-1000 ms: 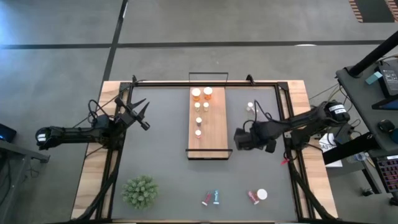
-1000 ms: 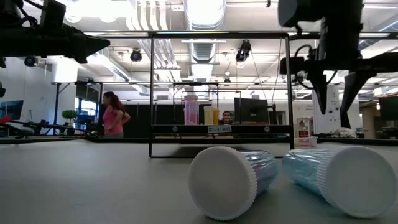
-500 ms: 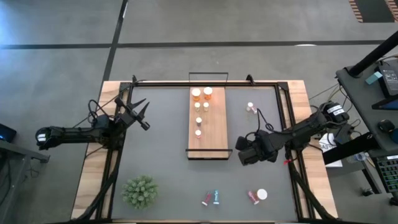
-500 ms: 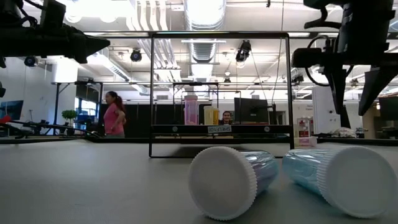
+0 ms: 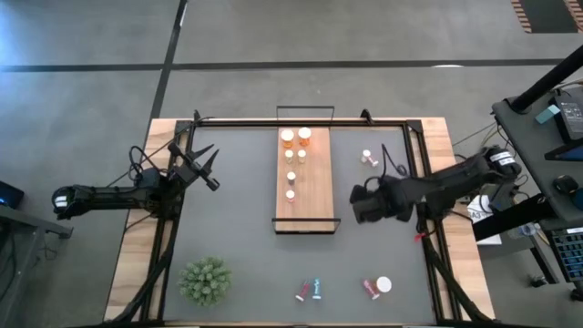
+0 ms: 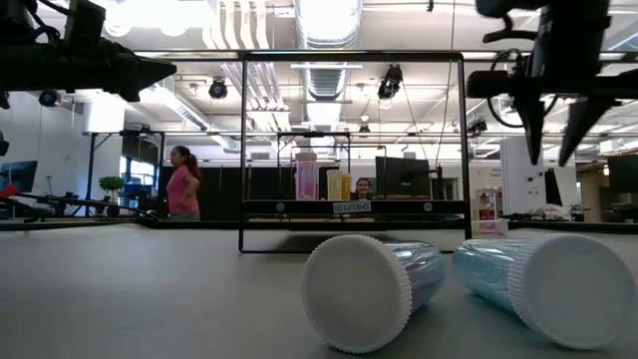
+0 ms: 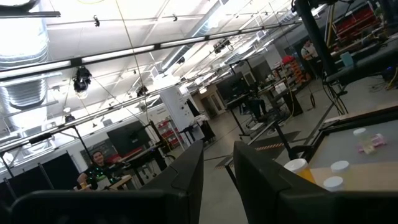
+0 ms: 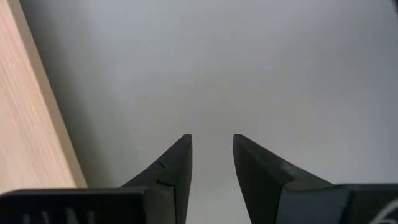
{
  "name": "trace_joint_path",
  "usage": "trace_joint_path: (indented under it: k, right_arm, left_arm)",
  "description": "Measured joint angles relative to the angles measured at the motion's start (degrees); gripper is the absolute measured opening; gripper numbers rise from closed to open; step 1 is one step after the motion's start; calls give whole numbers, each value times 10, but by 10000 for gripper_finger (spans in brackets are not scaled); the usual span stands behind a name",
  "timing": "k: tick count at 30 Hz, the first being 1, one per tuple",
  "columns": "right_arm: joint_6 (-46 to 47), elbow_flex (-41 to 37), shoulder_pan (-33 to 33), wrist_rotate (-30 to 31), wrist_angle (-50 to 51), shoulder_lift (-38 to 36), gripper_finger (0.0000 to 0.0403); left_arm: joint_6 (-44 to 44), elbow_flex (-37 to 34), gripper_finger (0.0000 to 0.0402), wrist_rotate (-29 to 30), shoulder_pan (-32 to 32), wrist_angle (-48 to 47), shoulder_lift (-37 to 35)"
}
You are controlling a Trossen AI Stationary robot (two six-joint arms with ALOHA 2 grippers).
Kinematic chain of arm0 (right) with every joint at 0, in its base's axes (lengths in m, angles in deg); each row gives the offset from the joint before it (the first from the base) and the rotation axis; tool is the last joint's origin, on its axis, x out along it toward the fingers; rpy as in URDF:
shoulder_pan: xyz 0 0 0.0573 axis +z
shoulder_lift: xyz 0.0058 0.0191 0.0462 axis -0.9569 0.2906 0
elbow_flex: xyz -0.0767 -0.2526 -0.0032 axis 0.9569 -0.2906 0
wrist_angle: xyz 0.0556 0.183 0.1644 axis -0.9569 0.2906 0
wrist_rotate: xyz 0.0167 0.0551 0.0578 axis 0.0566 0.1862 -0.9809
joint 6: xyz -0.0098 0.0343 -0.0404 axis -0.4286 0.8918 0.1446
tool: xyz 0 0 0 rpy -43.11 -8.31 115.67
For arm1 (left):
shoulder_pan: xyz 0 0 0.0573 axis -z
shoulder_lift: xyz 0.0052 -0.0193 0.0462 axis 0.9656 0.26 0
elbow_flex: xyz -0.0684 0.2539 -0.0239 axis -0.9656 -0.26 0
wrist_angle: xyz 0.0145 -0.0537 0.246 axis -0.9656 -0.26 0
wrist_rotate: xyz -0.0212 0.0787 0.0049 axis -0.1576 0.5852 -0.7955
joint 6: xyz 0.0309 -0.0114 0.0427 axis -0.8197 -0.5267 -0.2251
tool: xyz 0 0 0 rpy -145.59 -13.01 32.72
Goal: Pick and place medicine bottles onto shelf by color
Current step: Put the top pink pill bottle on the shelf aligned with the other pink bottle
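Green spiky plant [image 5: 205,281] on the grey table [image 5: 237,228]; a person [image 6: 183,183] walks, perhaps, in the room behind
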Motion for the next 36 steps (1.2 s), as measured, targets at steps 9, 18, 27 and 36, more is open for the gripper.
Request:
trace_joint_path:
  k: [9, 18, 27, 36]
  right_arm:
    - [-230, -4, -180, -18, 4, -24, 93]
    - [-494, -6, -361, -69, -42, -13, 93]
    - [-622, -6, -421, -105, -64, 48, 98]
    - [-755, -6, -476, -107, -115, 73, 131]
  left_arm:
    - [0, 0, 72, 0, 0, 0, 0]
    - [0, 0, 72, 0, 0, 0, 0]
    - [0, 0, 72, 0, 0, 0, 0]
    - [0, 0, 72, 0, 0, 0, 0]
